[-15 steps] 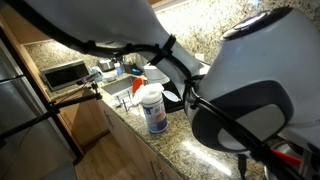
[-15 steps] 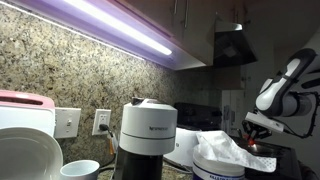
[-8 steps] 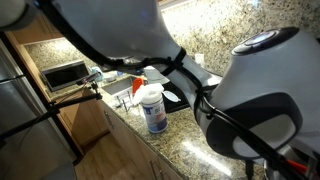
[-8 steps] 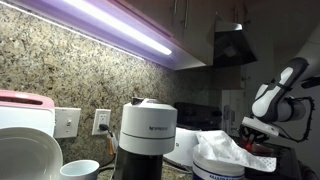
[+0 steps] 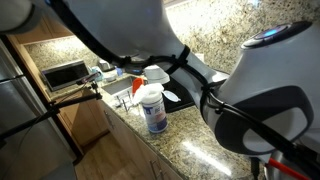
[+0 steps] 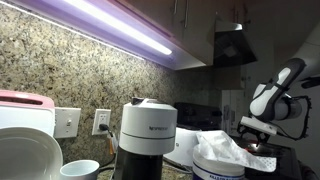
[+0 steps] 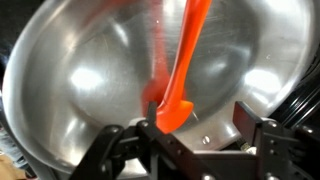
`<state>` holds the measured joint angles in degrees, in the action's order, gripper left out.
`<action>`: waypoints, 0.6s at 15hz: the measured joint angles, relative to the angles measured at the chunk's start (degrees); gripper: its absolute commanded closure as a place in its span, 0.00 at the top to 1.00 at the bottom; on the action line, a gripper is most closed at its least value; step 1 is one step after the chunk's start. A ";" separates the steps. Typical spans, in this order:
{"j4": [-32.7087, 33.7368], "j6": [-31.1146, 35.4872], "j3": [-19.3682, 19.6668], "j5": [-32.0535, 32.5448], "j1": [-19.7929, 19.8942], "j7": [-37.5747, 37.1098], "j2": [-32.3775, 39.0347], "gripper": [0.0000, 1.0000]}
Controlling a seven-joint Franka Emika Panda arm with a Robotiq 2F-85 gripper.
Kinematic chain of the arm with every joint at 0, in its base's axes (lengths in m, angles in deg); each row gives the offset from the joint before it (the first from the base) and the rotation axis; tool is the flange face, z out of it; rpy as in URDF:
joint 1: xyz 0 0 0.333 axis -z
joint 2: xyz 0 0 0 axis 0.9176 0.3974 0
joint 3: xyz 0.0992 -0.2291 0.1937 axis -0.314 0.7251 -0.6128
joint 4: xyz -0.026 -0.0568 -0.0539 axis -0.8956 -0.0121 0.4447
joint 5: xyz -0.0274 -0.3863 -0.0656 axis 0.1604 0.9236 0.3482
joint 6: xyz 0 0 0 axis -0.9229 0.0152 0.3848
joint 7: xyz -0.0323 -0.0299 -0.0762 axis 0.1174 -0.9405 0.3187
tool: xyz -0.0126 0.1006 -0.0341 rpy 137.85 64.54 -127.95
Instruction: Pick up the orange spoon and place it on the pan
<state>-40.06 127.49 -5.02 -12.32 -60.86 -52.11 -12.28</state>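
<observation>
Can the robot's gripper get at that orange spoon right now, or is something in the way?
Probably yes. In the wrist view the orange spoon sits between the spread fingers of the gripper, with only the pan behind it and nothing covering it.

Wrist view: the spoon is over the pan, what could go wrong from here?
The orange spoon has its head between the fingers of the gripper, so pulling away crooked could catch and drag it. The pan looks slick and curved; a nudged spoon could slide toward the rim.
</observation>
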 measured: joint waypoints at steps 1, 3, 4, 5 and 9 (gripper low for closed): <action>0.00 -0.08 0.20 0.50 -0.19 0.01 0.00 1.00; -0.35 -0.07 1.35 2.70 -1.59 0.07 -0.10 1.00; -0.79 -0.01 2.43 4.15 -3.01 0.09 -0.23 1.00; -1.48 0.09 3.70 5.70 -4.79 0.13 -0.46 1.00; -5.21 0.13 8.02 12.23 -13.04 1.08 -1.76 1.00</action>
<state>-45.27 127.61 3.00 -0.09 -73.89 -51.03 -14.03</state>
